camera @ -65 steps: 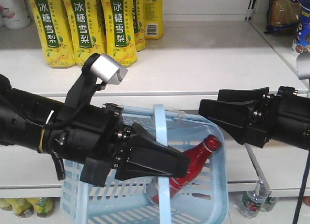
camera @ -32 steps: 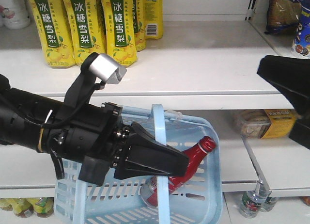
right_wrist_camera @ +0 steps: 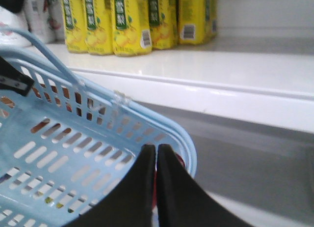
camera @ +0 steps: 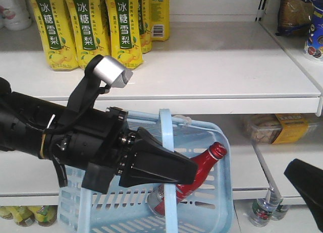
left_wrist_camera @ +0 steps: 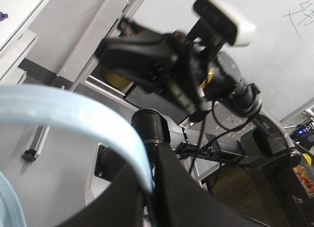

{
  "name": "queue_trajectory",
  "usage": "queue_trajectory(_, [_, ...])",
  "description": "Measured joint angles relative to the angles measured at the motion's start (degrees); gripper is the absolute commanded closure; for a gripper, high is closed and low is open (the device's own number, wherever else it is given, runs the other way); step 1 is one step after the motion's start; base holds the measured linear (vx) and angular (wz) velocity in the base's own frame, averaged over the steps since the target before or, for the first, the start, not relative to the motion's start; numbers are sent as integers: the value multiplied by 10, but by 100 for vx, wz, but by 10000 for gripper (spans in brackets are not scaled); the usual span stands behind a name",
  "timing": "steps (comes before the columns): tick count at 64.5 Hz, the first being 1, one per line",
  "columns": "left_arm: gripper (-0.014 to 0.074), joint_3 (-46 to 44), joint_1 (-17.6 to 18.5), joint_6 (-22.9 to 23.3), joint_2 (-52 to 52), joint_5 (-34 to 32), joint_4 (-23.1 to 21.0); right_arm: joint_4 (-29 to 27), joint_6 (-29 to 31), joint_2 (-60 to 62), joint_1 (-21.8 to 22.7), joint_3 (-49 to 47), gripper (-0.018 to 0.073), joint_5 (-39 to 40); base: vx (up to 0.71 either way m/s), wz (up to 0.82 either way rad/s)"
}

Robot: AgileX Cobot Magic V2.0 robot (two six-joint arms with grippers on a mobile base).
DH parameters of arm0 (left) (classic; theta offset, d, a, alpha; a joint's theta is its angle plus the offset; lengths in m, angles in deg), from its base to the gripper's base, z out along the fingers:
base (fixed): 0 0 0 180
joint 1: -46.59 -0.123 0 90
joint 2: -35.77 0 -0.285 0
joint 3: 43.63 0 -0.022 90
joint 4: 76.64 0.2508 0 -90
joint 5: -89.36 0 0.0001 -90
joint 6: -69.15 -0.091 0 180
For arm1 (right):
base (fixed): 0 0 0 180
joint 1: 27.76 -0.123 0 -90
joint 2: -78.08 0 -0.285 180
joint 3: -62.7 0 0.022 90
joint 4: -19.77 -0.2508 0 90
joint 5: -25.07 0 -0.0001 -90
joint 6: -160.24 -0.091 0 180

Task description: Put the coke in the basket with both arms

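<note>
Front-facing view: coke (camera: 203, 165) lies tilted in basket (camera: 220, 209), cap near right rim; R hand (right_wrist_camera: 156, 150) has backed off low-right, fingers pressed together, empty; L hand (camera: 190, 168) pinches handle strap (camera: 166, 128); placing prob. done.

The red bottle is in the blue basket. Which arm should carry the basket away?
Probably the left. The left gripper is clamped on the handle of the basket, with the coke leaning inside. The right gripper is shut and holds nothing.
</note>
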Motion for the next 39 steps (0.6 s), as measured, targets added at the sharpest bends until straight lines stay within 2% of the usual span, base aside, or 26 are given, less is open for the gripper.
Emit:
queue_trajectory(9, [603,0,0,0,0,0,0,0,0,4,0,27,564,-10,0,0])
queue_trajectory(39, [603,0,0,0,0,0,0,0,0,4,0,29,564,-17,0,0])
